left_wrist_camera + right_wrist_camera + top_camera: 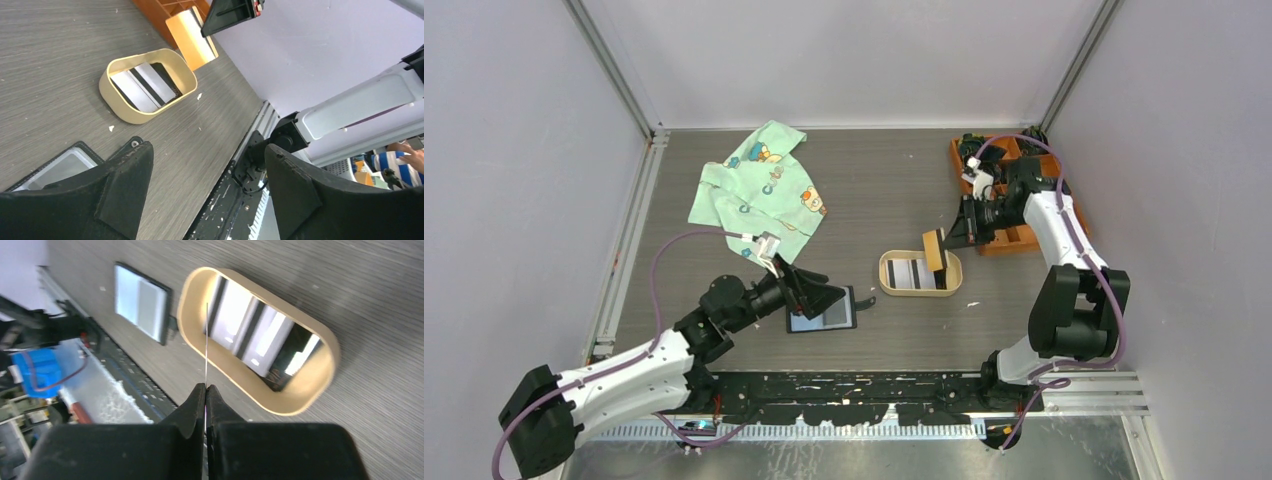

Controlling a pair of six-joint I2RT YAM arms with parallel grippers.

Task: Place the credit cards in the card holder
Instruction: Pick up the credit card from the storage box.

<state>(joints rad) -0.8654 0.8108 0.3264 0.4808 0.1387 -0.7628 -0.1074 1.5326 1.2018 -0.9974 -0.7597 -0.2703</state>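
Observation:
The black card holder (826, 316) lies open on the table, its clear window up; it also shows in the left wrist view (60, 167) and the right wrist view (141, 302). My left gripper (829, 292) is open well above it, one finger (122, 187) over its snap-tab edge. My right gripper (951, 232) is shut on a tan credit card (935, 251), held upright over the beige oval tray (887, 272). That card is edge-on in the right wrist view (206, 347). More cards (252, 335), white with dark stripes, lie in the tray.
A green printed cloth (759, 190) lies at the back left. An orange-brown compartment box (1014, 235) stands at the back right behind my right arm. A black metal rail (874, 385) runs along the near edge. The tray wall (112, 95) is low.

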